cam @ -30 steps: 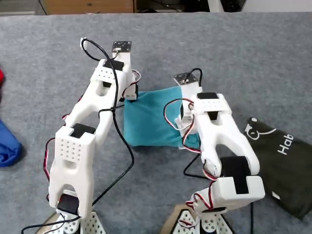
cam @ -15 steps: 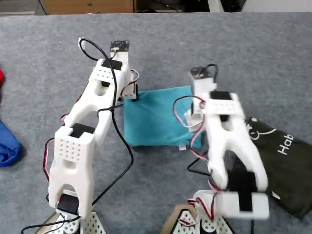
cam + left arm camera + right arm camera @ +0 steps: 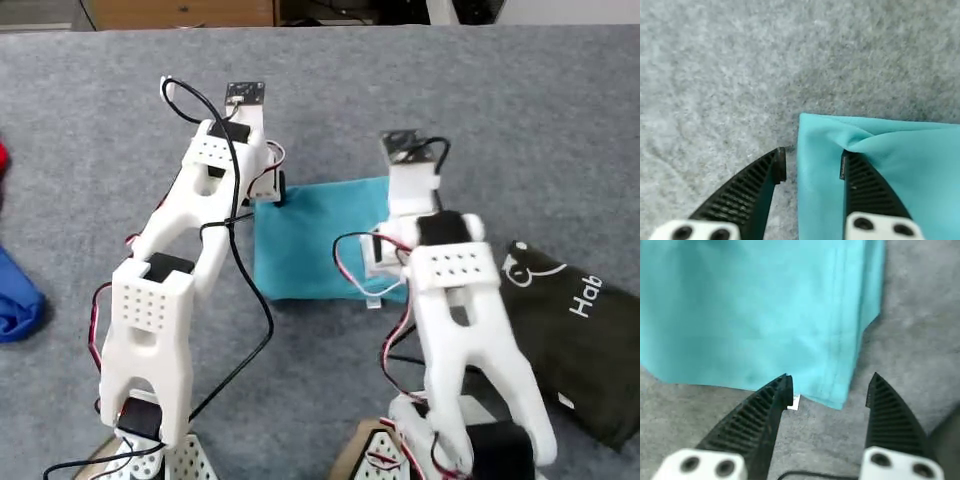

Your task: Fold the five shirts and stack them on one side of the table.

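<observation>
The job is looking only partly done. Closest to the arm bases, a black shirt (image 3: 570,330) is lying flat on the grey surface (image 3: 520,100) at the right side, and I cannot tell if it is folded well. A blue shirt (image 3: 15,300) is sitting in a bunch at the left edge, and a red thing (image 3: 2,158) is peeking in farther up that edge. In the middle, the teal shirt (image 3: 310,245) is lying as a neat folded shape. No shirts are lying on top of each other, so I think the stacking is waiting to be done, and the blue one is waiting to be folded. The right gripper (image 3: 831,386) is hanging open at the near right corner of the teal shirt. That corner, with a little white tag (image 3: 794,402), is sitting between its two fingers, and nothing is being held. Farther away, the left gripper (image 3: 812,164) is open too, at the far left corner of the teal shirt. One finger is resting on the cloth by a small wrinkle, the other is over the bare surface just beside it, so the shirt's edge is running between them.
</observation>
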Robot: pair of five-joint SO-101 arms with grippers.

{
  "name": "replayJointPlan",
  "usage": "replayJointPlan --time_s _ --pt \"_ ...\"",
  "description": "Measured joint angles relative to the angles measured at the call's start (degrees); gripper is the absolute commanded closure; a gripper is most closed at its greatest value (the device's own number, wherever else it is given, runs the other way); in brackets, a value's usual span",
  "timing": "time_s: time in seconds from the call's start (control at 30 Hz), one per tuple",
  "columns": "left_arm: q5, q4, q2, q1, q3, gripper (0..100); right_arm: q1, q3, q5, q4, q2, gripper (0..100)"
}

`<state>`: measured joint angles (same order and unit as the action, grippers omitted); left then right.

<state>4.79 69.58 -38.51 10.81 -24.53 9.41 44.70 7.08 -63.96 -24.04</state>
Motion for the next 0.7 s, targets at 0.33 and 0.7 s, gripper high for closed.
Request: replayJointPlan --time_s 0.33,0.7 --pt "0.0 0.0 0.0 0.0 -1.05 81 0.0 2.29 15.21 3.78 3.34 75.3" --pt "0.0 0.0 0.0 0.0 -1.05 81 2.2 10.55 38.42 18.81 3.34 75.0"
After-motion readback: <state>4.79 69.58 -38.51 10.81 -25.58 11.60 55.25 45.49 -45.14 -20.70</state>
